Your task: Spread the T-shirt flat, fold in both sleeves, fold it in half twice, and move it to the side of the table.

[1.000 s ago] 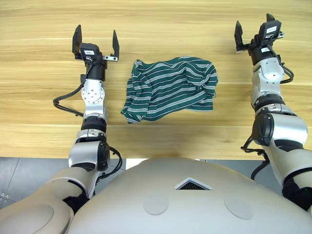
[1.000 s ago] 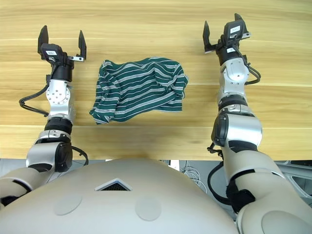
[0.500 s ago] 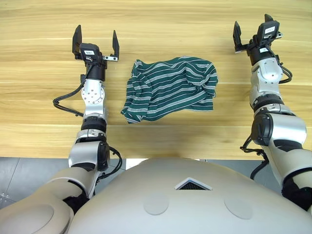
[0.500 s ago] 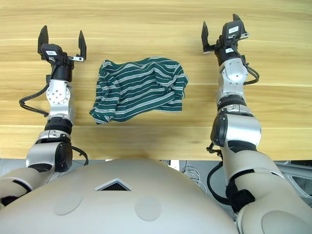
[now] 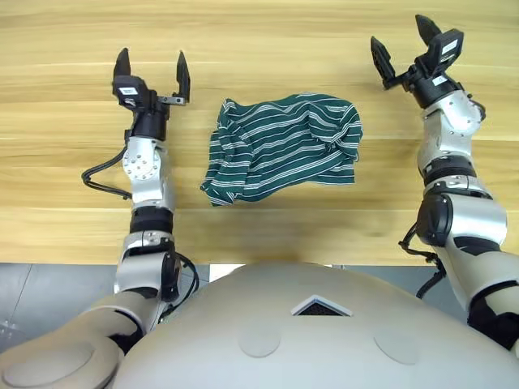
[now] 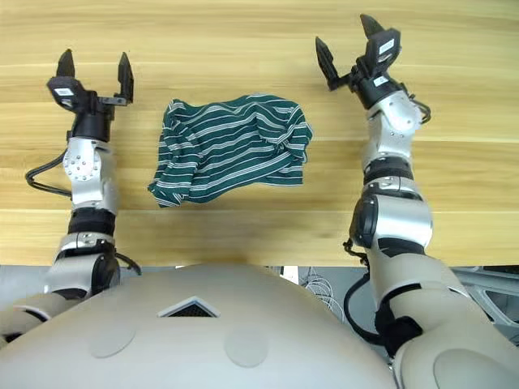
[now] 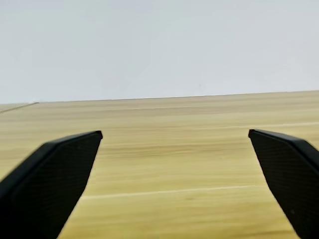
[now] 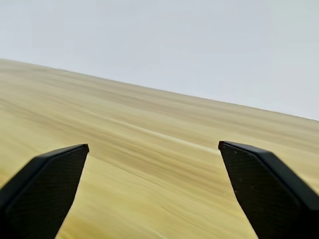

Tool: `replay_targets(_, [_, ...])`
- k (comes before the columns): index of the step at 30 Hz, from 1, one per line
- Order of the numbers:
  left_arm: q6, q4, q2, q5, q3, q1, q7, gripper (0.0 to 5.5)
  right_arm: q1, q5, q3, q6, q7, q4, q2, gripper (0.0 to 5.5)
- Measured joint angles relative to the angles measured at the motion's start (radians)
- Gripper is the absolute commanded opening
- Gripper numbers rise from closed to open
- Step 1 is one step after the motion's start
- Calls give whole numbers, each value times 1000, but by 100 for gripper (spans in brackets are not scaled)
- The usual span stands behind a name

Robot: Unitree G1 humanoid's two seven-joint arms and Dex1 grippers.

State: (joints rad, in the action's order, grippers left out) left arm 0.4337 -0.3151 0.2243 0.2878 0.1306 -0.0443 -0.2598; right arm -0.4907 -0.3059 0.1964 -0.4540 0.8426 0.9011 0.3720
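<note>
A dark green T-shirt [image 5: 282, 147] with white stripes is seen lying crumpled on the light wooden surface [image 5: 65, 162], roughly midway between the two arms. It is bunched and creased rather than spread flat. Folds are gathered toward its right side, and one corner is drawn out toward the near left. The sleeves cannot be told apart within the heap.

The left jaws are held over the surface to the left of the T-shirt, near its far left corner but apart from it. They are spread wide, and nothing is held between them. In the left wrist view the two dark fingers [image 7: 50, 189] are seen at opposite edges, with bare wood between them and a pale wall [image 7: 159, 45] beyond.

The right jaws are placed to the right of the T-shirt and somewhat beyond its far edge, well apart from the cloth. They are likewise spread wide and empty, and are turned at a slant. In the right wrist view bare wood is seen between the dark fingers [image 8: 40, 189].
</note>
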Motion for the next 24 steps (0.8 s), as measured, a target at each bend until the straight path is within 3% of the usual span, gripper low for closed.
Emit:
replay_targets(8, [-491,692,154,263,-9,396,63,540,504,-298,39,553,55,-780,229,483])
replay_targets(11, [-764,887,215,344,-35,403,171,540,589,-366,26,796,-16,-1024,296,483])
replay_targets(14, [-1134,1045,252,464,-53,282,366,540,596,-476,-38,1133,-143,-1271,359,483])
replay_targets(19, [-1393,1082,201,526,-125,162,484,540,512,-536,-64,1341,-285,-1306,341,483])
replay_targets(24, [-1476,1054,160,521,-127,139,509,540,479,-500,-90,1382,-352,-1261,293,483])
